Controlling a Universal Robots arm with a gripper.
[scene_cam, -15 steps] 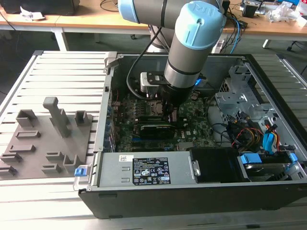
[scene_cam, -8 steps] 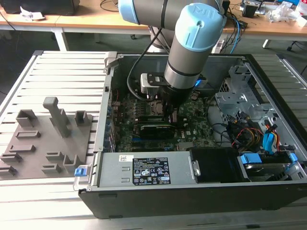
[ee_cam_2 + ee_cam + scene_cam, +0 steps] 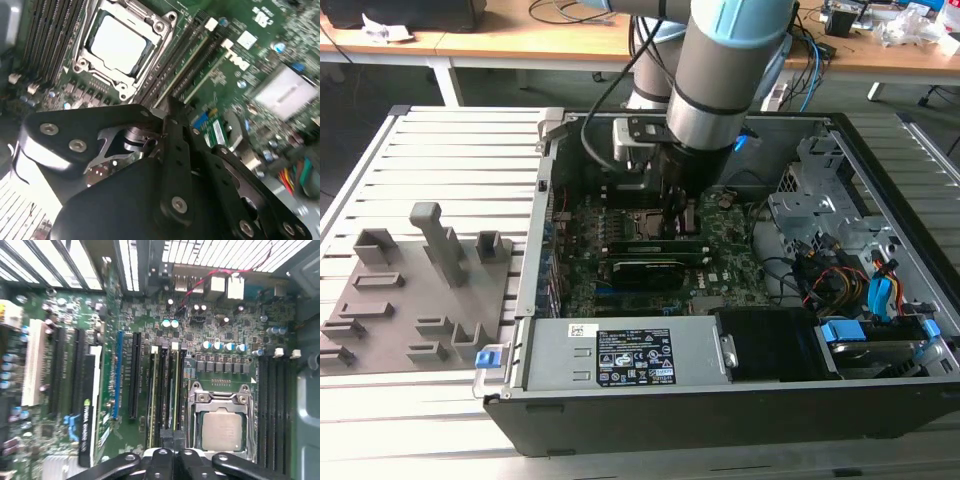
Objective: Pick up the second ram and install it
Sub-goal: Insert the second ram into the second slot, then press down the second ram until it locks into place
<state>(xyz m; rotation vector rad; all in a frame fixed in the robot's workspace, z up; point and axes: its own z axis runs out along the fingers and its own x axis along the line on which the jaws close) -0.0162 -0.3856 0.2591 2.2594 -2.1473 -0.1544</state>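
Exterior view high, overlooking open case (image 3: 880, 200); both wrist views close above CPU (image 3: 222, 430).

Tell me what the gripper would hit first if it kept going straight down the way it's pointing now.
Probably the memory slots beside the CPU socket on the motherboard; the gripper points right at them in the first wrist view, though the depth is unclear.

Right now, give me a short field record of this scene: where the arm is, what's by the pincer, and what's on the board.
arm: reaching down into the open case
pincer: at the RAM slots beside the CPU
RAM: green sticks standing in those slots; which is the second, cannot tell
card: black, seated on the board, nearer the power supply
fixture: grey holder on the slatted table, at the exterior view's left
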